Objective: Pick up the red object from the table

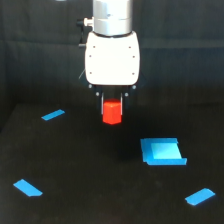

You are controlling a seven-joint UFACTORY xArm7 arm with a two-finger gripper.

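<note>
The red object (112, 112) is a small red-orange faceted block in the middle of the exterior view. Its top sits between the dark fingers (102, 102) of my gripper (112, 106), which hangs straight down from the white wrist housing. The jaws press against the block's two sides, so the gripper is shut on it. The block's lower half sticks out below the fingertips. The black table (90, 165) spreads out beneath, and I cannot tell whether the block still touches it or hangs just above it.
A flat blue strip (53, 115) lies at the exterior view's left, level with the block. Two more blue strips lie near the front, one at the left (28, 188) and one at the right (200, 196). A larger blue piece (161, 152) sits right of centre.
</note>
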